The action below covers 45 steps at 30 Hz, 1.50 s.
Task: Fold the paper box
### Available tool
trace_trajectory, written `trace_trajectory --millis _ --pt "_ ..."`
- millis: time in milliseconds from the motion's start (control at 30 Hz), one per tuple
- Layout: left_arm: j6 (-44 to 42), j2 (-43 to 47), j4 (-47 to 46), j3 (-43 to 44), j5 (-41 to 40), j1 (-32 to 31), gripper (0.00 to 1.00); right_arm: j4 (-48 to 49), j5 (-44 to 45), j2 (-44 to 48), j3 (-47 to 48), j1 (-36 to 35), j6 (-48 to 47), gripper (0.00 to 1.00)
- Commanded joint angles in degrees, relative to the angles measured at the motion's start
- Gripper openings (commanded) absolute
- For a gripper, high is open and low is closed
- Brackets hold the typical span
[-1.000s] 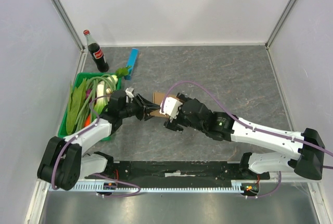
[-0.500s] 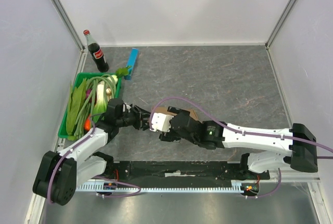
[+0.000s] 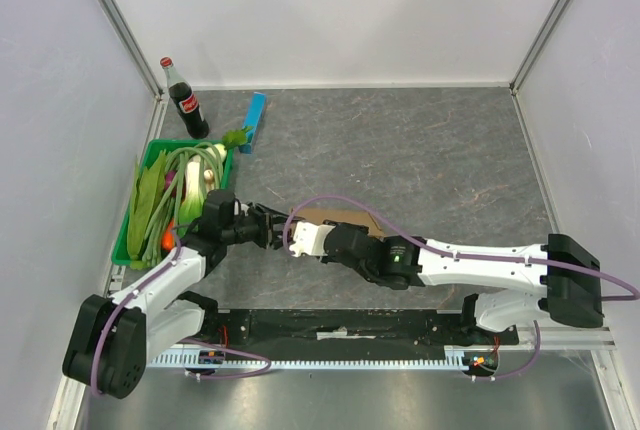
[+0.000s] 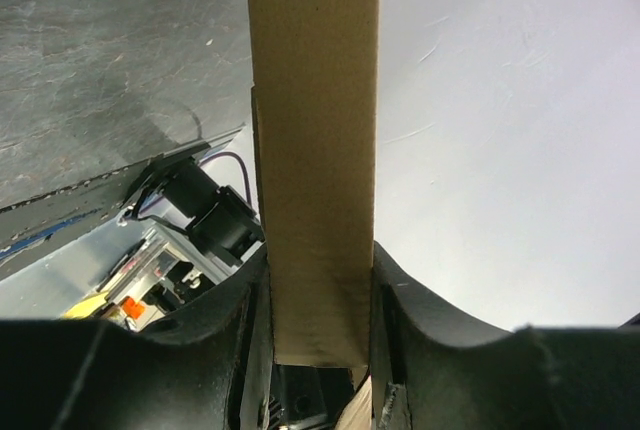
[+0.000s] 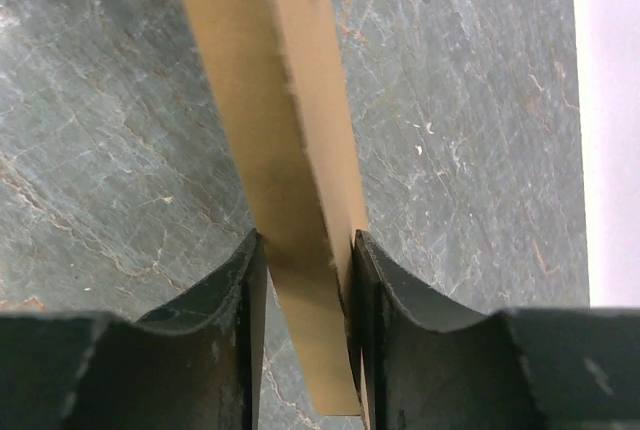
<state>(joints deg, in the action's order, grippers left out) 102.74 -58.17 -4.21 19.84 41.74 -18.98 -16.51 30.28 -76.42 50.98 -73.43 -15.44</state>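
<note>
The paper box [image 3: 345,218] is a brown cardboard piece held low over the table near the front, mostly hidden under the right arm. My left gripper [image 3: 270,230] is shut on one end of it. In the left wrist view a cardboard strip [image 4: 315,150] runs up from between both fingers of the left gripper [image 4: 320,260]. My right gripper [image 3: 298,240] sits right next to the left one. In the right wrist view its jaws [image 5: 305,250] press a folded cardboard edge [image 5: 270,100] from both sides.
A green tray [image 3: 125,245] full of leafy vegetables stands at the left, close behind the left arm. A cola bottle [image 3: 185,100] stands and a slim blue bar [image 3: 254,120] lies at the back left. White walls enclose the grey table.
The right gripper has moved down and slightly toward the front, up against the left gripper, and its jaws have closed on the box. The left gripper drew slightly nearer, still holding.
</note>
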Motion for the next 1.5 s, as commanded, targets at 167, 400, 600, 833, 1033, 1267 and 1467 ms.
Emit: trace_trajectory --millis 167,400,600,833,1033,1267,1467 --pt "0.02 1.13 -2.29 -1.2 3.52 0.35 0.48 3.95 0.13 -0.13 -0.88 1.44 -0.21 0.27" --pt "-22.82 1.04 3.85 2.23 5.99 2.89 0.75 -2.63 -4.51 2.85 1.14 4.34 1.64 0.21" --pt "-41.89 13.6 17.1 5.54 -0.5 10.01 0.85 -10.71 -10.59 4.53 3.68 8.12 3.4 0.18" --pt "-63.26 17.48 28.37 15.4 -13.85 9.58 0.7 -14.16 -21.12 3.83 5.44 12.78 3.31 0.17" --pt "-70.74 18.01 29.53 20.24 -37.0 -7.97 0.69 -14.78 -26.67 -0.83 7.2 18.05 2.08 0.17" --pt "-74.35 12.12 20.11 17.33 -35.14 -19.6 0.8 -16.0 -39.14 -6.8 9.48 26.74 1.64 0.17" --pt "-79.71 12.99 17.31 21.03 -32.24 -19.34 0.79 -18.02 -43.2 -8.74 11.59 29.83 1.47 0.16"
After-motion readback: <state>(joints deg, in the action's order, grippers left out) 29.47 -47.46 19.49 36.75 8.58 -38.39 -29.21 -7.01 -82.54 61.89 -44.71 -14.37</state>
